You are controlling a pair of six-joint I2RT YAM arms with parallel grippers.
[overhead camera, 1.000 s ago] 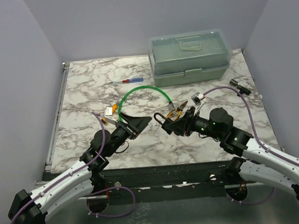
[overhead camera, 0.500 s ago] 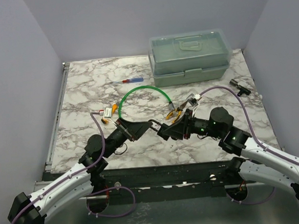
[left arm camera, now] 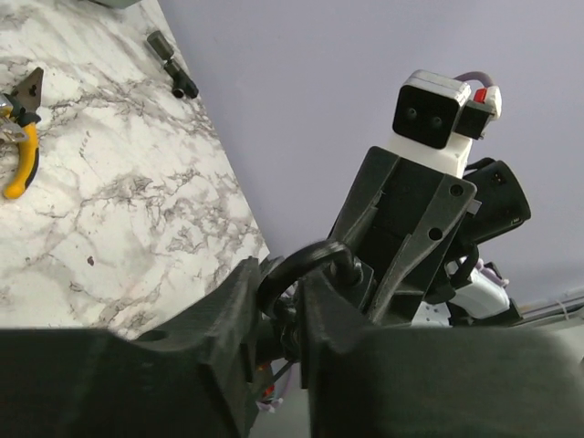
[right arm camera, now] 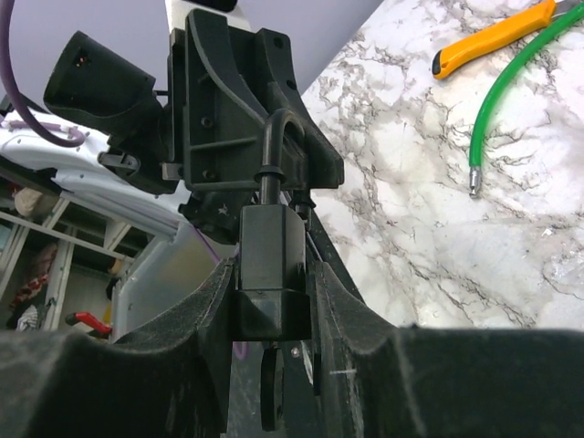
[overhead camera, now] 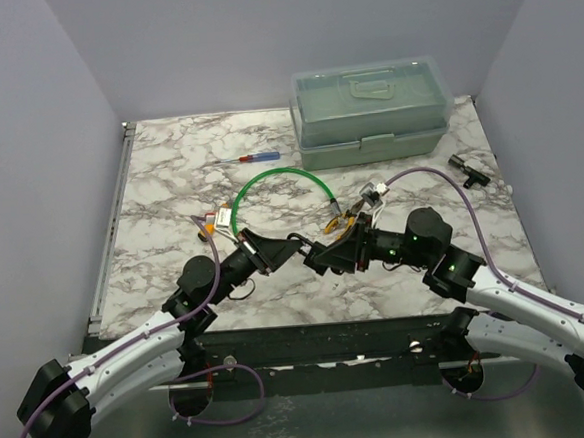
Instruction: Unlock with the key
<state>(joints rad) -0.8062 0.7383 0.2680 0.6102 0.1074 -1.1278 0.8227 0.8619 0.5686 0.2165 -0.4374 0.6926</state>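
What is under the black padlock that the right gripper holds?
A small dark rounded piece sticks out under the padlock, possibly the key's head. Any blade is hidden inside the padlock.

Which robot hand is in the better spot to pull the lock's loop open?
Left, I think. The left hand has its fingers either side of the padlock's loop, while the right hand is busy gripping its body.

Bright, even overhead light, soft shadows; wrist views blur and darken close up.
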